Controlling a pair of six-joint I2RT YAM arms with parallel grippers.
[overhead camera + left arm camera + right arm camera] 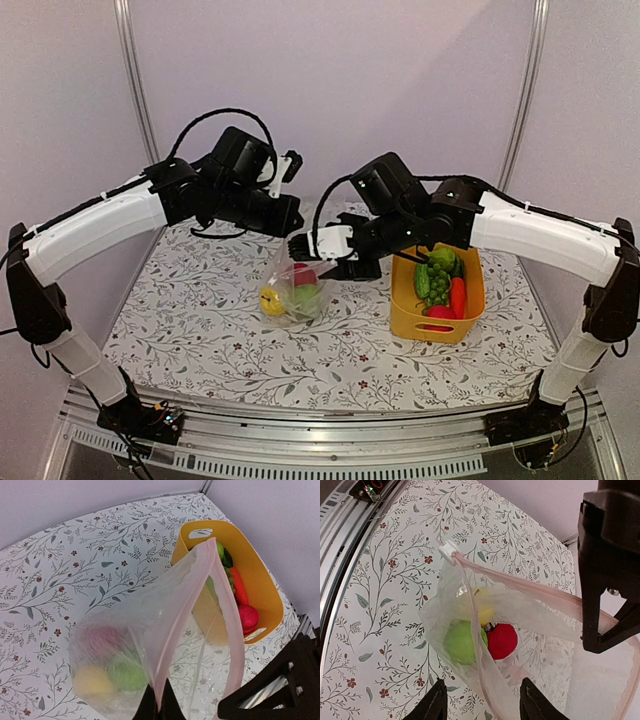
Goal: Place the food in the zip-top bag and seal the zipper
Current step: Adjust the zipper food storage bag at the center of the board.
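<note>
The zip-top bag [295, 290] stands mouth-up on the tabletop [200, 330], just beside the yellow basket [405, 318]. It is clear and wrinkled and holds yellow, green and red food [462, 642]. The left fingers [145, 710] are clamped on the pink zipper [220, 610], whose long axis runs toward the basket. The right fingers [436, 705], apart, straddle the opposite lip. The right arm is nearer the basket.

The arms [100, 225] are white with black joints [35, 290] and looping black cables [222, 113]. Left gripper [157, 702] and right gripper [482, 705] are black-fingered.
</note>
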